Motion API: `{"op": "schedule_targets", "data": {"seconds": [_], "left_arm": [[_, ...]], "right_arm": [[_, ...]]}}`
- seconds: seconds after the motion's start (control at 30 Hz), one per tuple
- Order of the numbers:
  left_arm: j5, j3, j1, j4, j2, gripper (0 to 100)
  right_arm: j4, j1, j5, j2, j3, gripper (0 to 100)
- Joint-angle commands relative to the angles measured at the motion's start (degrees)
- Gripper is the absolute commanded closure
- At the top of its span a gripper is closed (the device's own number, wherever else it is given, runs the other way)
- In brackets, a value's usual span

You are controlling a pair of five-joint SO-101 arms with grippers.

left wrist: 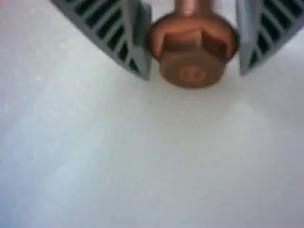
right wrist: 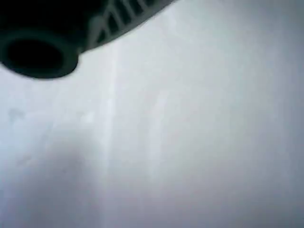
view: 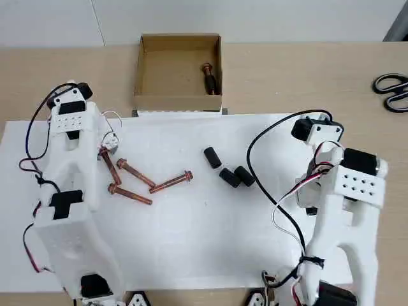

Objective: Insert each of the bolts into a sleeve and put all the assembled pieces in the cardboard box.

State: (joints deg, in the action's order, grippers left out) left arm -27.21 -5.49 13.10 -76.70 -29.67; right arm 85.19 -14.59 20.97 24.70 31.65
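Over on the left side of the white sheet (view: 191, 255), the left gripper (left wrist: 192, 70) has its fingers (left wrist: 128, 38) drawn in tight on the head of a copper bolt (left wrist: 192, 45), close over the sheet, and three more bolts (view: 137, 173) lie loose just beside it. Further along, at the table's (view: 287, 70) far edge, the cardboard box (view: 145, 70) holds one assembled piece (view: 208, 78), and three black sleeves (view: 229, 178) sit near mid-sheet. Off to the right, the right gripper (right wrist: 71, 28) holds a fourth sleeve (right wrist: 35, 54) against its grey finger (right wrist: 118, 19), open end towards the wrist camera.
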Motion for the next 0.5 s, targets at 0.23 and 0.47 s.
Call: {"op": "schedule_targets", "data": {"seconds": [0.23,0.47], "left_arm": [[-1.85,-8.84,-4.48,-12.22,-2.90,99],[-4.22,-11.38,-7.12,-16.26,-2.90,99]], "right_arm": [[-0.75,-0.57,1.93,1.98,-0.44,99.5],[-0.84,-0.57,2.20,1.98,-0.44,99.5]]}}
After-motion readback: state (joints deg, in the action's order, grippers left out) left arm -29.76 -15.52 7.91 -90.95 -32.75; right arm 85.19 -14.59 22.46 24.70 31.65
